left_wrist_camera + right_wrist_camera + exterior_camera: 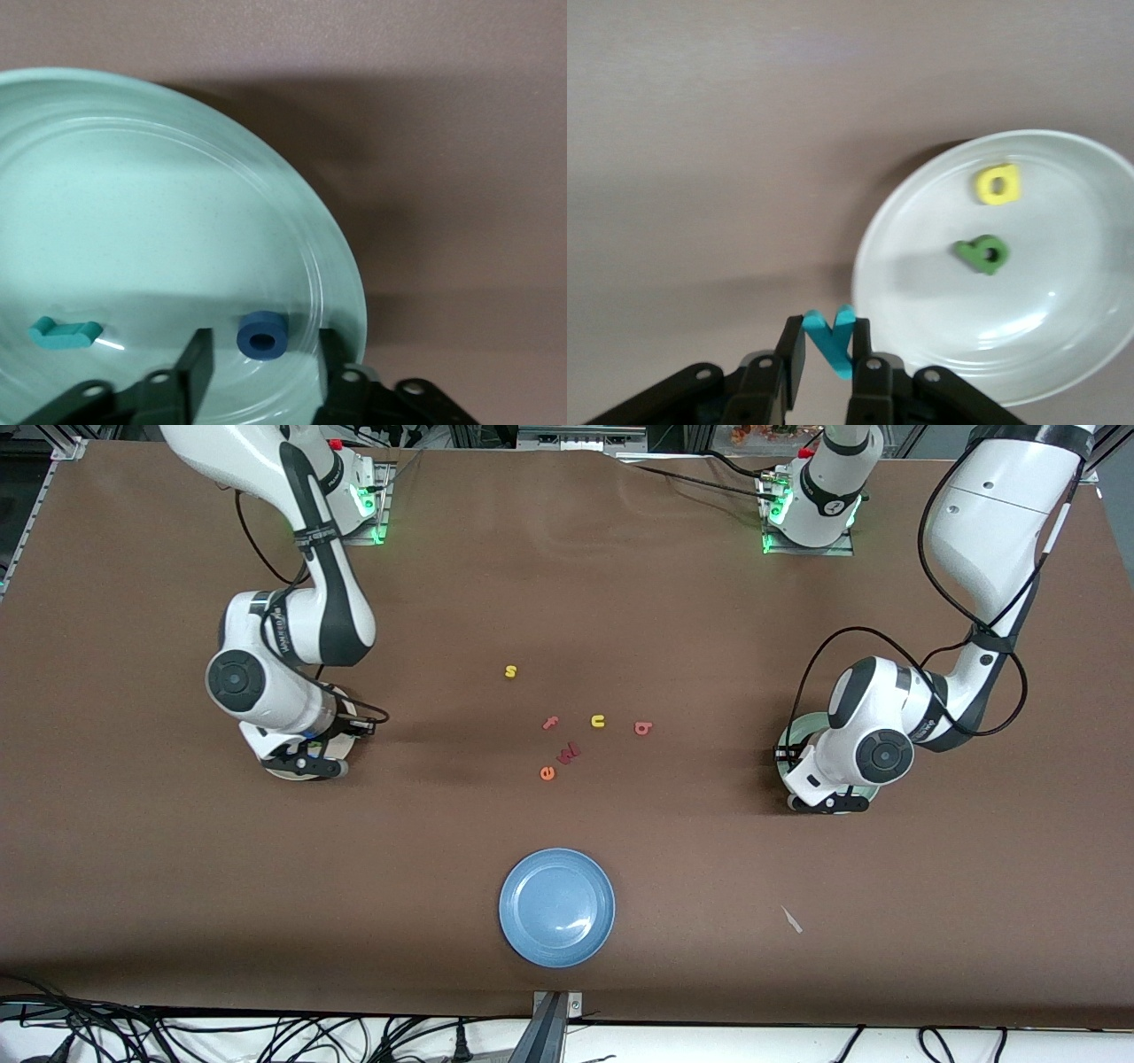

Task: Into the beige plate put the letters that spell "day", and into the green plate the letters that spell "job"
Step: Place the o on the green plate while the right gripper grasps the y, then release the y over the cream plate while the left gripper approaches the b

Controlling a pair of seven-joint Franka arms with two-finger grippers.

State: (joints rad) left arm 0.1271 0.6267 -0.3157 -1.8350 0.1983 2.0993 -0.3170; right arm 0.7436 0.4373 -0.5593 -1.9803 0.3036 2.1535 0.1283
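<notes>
My left gripper [264, 337] hangs low over the green plate [133, 204], open. The blue "o" [262, 336] lies on the plate between its fingers, touched by neither. On the same plate lies the teal "j" [65, 332]. My right gripper [828, 335] is shut on the teal "y" [831, 341], just above the rim of the beige plate [1063, 345]. In that plate lie the yellow "a" [998, 184] and the green "d" [982, 253]. The pinkish-red "b" [643, 728] lies on the table's middle. In the front view each plate is mostly hidden under its arm.
Loose letters lie mid-table: a yellow "s" [510, 671], a pink "f" [549, 724], a yellow "u" [598, 721], a dark red "w" [570, 752] and an orange "e" [547, 773]. A blue plate [556, 906] sits nearer the front camera. A small white scrap [791, 919] lies toward the left arm's end.
</notes>
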